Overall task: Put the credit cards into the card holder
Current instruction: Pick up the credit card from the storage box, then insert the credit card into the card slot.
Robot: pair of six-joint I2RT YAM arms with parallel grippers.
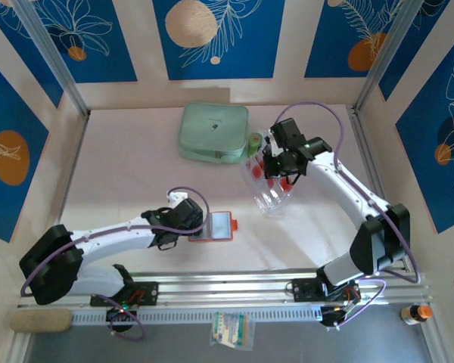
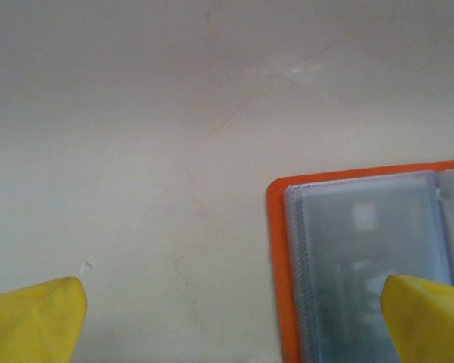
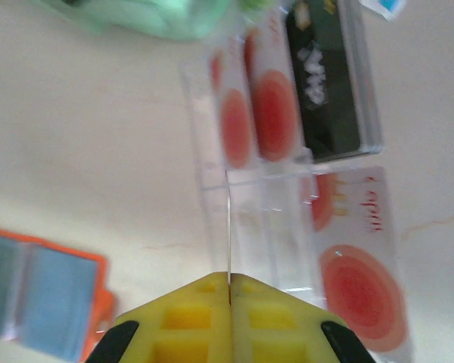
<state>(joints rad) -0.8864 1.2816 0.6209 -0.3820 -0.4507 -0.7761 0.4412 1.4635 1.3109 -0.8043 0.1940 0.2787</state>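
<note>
Tabletop (image 3: 98, 151): credit card (image 3: 228, 227) (edge-on) in right gripper (image 3: 229, 280)

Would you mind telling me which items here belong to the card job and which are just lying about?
Job: credit cards, the clear tray holding them, card holder.
Lying about: mint-green zip case, small green item beside it, orange bottle, printed packet at the near edge.

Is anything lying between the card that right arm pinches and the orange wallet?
Yes: part of the clear tray, then bare table, separate the card in the shut right end effector from the card holder. The open left end effector sits at the holder's left edge.
</note>
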